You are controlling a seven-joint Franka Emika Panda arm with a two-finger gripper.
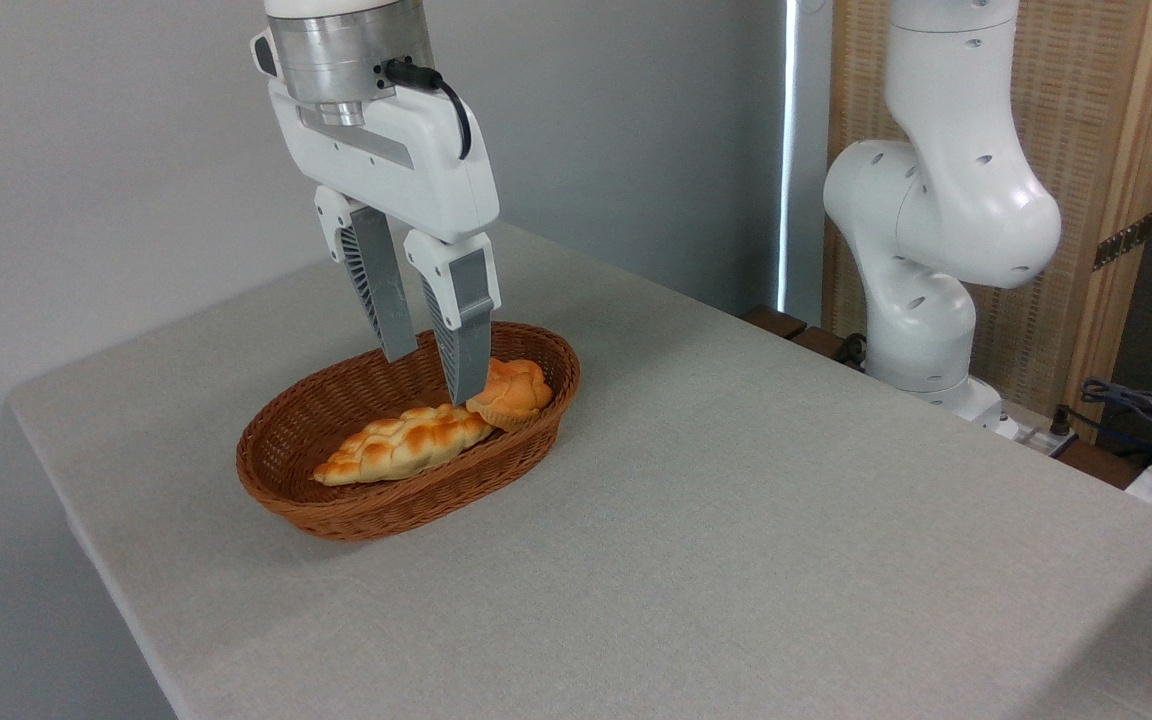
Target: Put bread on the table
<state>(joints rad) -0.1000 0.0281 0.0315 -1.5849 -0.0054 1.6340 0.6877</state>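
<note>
The bread [402, 444], a long braided golden-brown loaf, lies inside the brown oval wicker basket [331, 505] on the table [736, 520]. My gripper [429, 380] hangs over the basket, open. The right fingertip overlaps the bread in the picture, and I cannot tell whether it touches. Nothing is held between the fingers. A small round orange-brown bun [512, 392] sits at the basket's right end, partly behind the right finger.
The arm's white base [926, 240] stands off the table's far right edge. Cables and a dark object [1151, 420] lie at the right. Grey cloth stretches wide to the right and front of the basket. The table's left edge runs close to the basket.
</note>
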